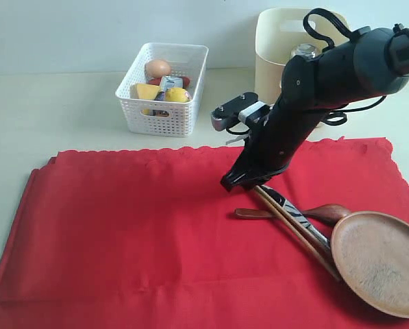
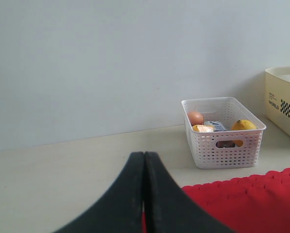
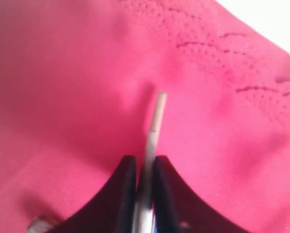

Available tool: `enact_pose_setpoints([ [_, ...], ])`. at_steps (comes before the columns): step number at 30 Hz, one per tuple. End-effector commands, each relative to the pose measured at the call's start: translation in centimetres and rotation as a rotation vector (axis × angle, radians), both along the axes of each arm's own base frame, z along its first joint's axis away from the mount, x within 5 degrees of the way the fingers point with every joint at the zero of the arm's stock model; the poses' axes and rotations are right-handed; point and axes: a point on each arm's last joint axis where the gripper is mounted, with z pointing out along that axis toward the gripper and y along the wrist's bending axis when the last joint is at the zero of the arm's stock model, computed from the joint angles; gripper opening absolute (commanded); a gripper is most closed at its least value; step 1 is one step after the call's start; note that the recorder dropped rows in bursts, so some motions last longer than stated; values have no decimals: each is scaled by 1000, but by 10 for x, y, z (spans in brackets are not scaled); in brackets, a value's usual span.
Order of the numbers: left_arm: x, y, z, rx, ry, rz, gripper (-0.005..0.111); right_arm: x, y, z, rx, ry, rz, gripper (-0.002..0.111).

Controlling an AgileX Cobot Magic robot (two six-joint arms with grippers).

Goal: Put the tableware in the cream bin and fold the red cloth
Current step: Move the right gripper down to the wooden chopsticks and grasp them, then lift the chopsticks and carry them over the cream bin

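**Exterior view.** The right gripper [image 1: 247,180] is down on the red cloth [image 1: 122,226], its black jaws drawn narrow at the far end of the wooden chopsticks [image 1: 290,227]. These run from there towards the near right. Just beside them lies the metal knife [image 1: 305,222] (the part that shows is patterned black and white). The dark wooden spoon [image 1: 331,212] lies crosswise under both. The round brown plate [image 1: 379,271], matt and shallow, sits at the near right on the cloth, and the near ends of the sticks touch its rim. The cloth is spread flat over the pale table [image 1: 53,110] with its scalloped edge on the far side. Beyond it the cream bin [image 1: 276,51] stands tall at the far right, with the shiny steel cup [image 1: 305,50] inside. To its left is the white perforated basket [image 1: 164,103] with an egg [image 1: 157,67], cheese [image 1: 147,91], a lemon [image 1: 178,94] and a milk carton [image 1: 170,82].

**Left wrist view.** The left gripper [image 2: 144,194] has its two black fingers pressed flat together. Past it are a corner of the red cloth [image 2: 251,204], the basket [image 2: 222,145] with egg [image 2: 196,117] and lemon [image 2: 243,125], and one wall of the cream bin [image 2: 283,99].

**Right wrist view.** The right gripper [image 3: 145,167] is clamped on a pale wooden stick [image 3: 158,114], whose tip juts out over the woven red fabric [image 3: 62,97]. I cannot tell whether both sticks are caught.
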Motion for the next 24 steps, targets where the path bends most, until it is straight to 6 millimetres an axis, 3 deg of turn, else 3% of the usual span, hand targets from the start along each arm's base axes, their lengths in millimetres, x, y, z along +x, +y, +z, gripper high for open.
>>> enact_pose_setpoints([
  [1,0,0,-1,4,-3,-8,0,-1,0,0,-1,-1,10,12],
  [7,0,0,-1,4,-3,-8,0,-1,1,2,19,1,-10,11],
  [11,0,0,-1,4,-3,-8,0,-1,1,10,22,-15,-3,0],
  [24,0,0,-1,4,-3,-8,0,-3,1,39,47,-75,-3,0],
])
